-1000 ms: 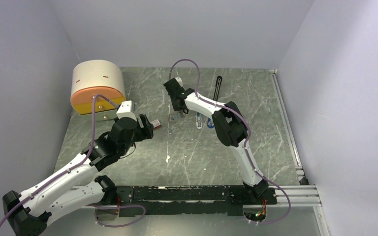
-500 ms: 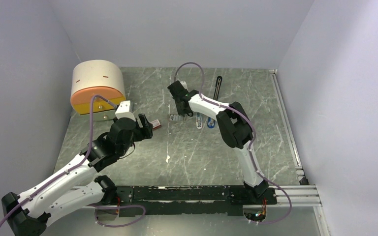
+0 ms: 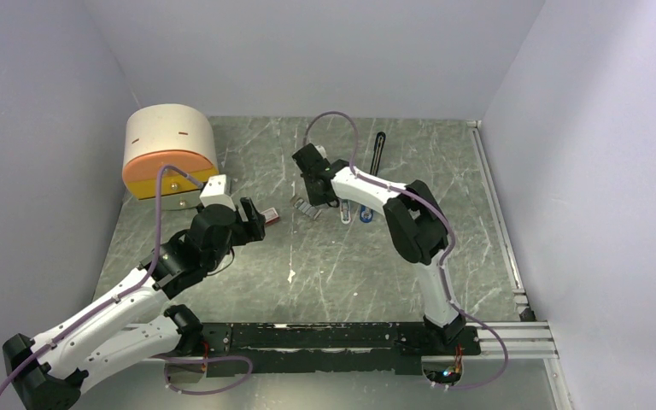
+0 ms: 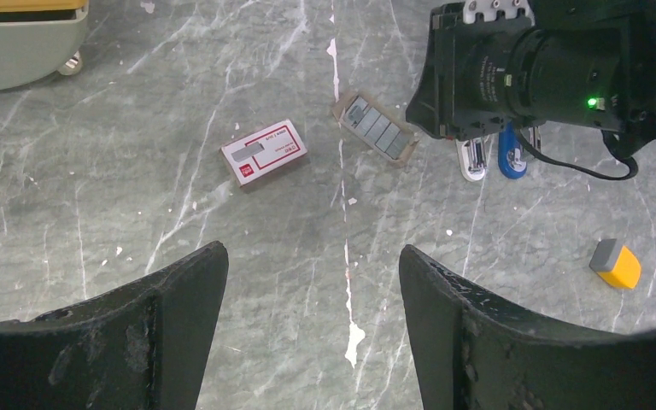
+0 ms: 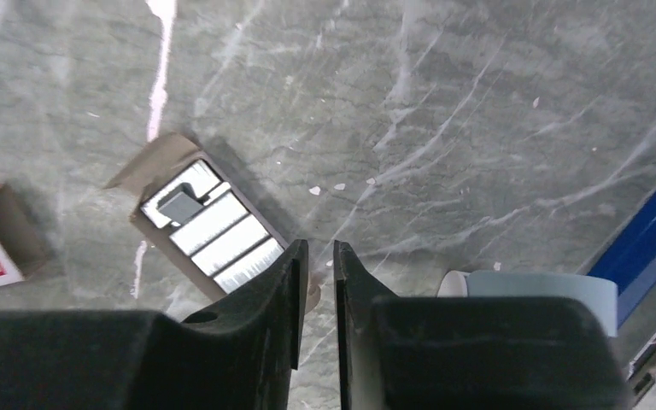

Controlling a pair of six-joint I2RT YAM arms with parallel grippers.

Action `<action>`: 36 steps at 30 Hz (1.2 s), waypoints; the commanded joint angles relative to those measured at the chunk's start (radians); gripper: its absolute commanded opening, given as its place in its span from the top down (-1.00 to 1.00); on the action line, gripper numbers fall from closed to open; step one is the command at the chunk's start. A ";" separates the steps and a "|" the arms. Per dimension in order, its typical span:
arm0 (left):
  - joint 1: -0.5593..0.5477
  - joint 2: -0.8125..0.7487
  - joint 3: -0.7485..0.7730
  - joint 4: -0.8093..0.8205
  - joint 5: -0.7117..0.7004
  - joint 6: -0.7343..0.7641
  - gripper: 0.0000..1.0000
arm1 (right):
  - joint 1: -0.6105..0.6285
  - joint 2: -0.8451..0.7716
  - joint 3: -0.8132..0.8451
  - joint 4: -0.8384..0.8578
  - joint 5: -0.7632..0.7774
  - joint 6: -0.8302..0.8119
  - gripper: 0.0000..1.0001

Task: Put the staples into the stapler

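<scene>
- Staples (image 5: 209, 226) lie as grey ribbed strips side by side in a shallow brown cardboard tray on the table, with one small grey piece resting on the strip at the far end.
- The red-and-white box (image 4: 264, 152) sits apart from the tray, on the left arm's side.
- The stapler (image 4: 511, 158) lies just beyond the tray on the right arm's side. Only its blue body and a long dark metal part show, with a short pale-blue piece (image 4: 474, 158) beside it. The right wrist hides the rest, so I cannot tell whether its channel is open.
- The right gripper (image 5: 318, 248) hangs over the near corner of the tray. Its fingers are nearly together, with only a thin slit between them and nothing in it.
- The left gripper (image 4: 312, 256) hovers well back from the box and tray, with its fingers spread wide and nothing held.
- The step in hand looks like the pickup: no strip has left the tray, so loading has not begun.
- For the next move, the right fingers would likely have to part just enough to straddle one strip. They would then settle onto it and pinch it by its long edges.
- The strips lie tight together, and the light tray may slide when the fingers press on it. The left gripper might be needed to hold the tray or the stapler steady.
</scene>
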 commanded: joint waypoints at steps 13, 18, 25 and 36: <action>-0.003 0.004 0.001 -0.001 -0.027 0.004 -0.56 | 0.058 0.009 0.074 0.098 -0.144 -0.220 0.27; -0.003 0.003 0.000 0.004 -0.027 0.003 -0.56 | 0.066 0.034 0.089 0.099 -0.160 -0.238 0.47; -0.003 0.010 0.001 0.003 -0.025 0.004 -0.56 | 0.070 0.065 0.116 0.095 -0.134 -0.247 0.34; -0.003 0.011 -0.002 0.004 -0.027 0.004 -0.56 | 0.073 0.097 0.137 0.081 -0.128 -0.265 0.54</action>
